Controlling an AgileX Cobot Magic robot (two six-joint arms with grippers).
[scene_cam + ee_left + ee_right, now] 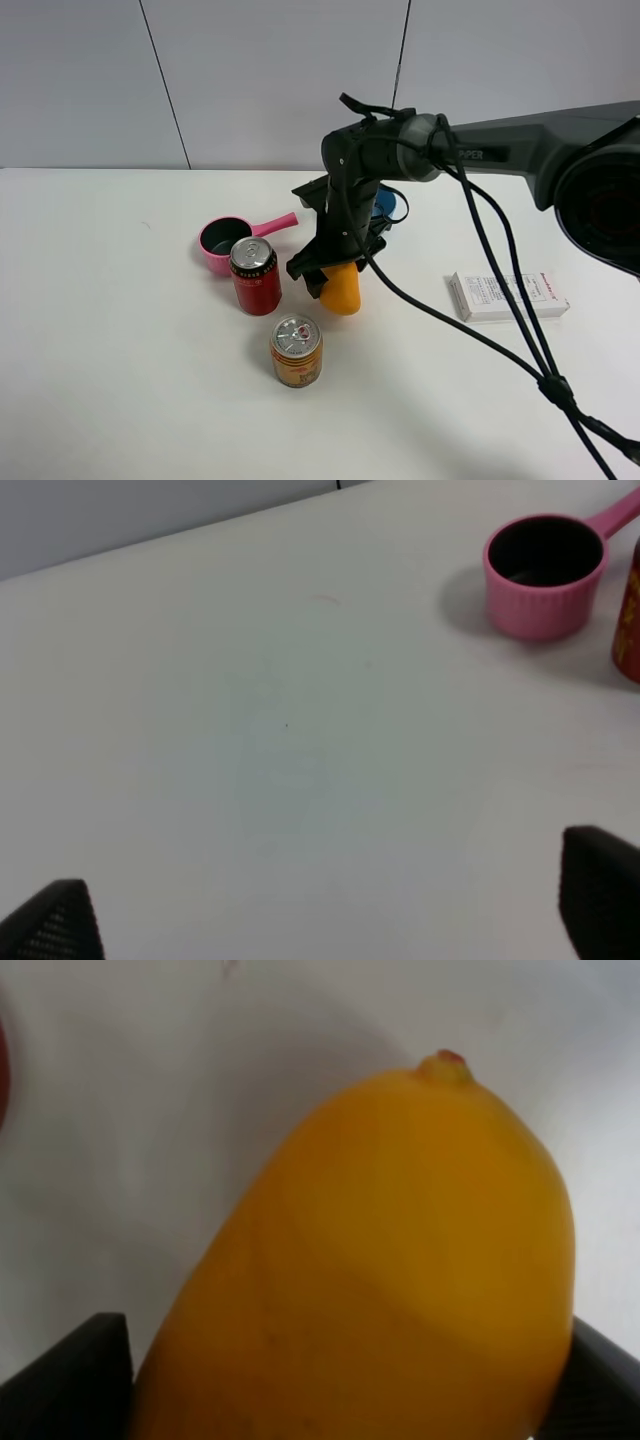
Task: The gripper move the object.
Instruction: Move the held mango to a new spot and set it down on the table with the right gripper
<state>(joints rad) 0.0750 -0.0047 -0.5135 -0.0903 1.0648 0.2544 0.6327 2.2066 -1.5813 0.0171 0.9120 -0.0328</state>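
Note:
The object, a smooth orange-yellow mango [342, 291], hangs point-down from my right gripper [328, 266] near the middle of the table, its lower end at or just above the surface. In the right wrist view the mango [380, 1260] fills the frame, with a black finger at each side of it; the right gripper [340, 1390] is shut on it. The left gripper [325, 910] is open and empty over bare white table, its two fingertips [55, 925] far apart. The left arm does not show in the exterior view.
A red can [256, 275] stands just left of the mango, and a gold-orange can [296, 350] in front of it. A pink handled cup [225, 243] is behind the red can and also shows in the left wrist view [543, 575]. A white box [508, 295] lies to the right. A blue item [386, 205] sits behind the arm.

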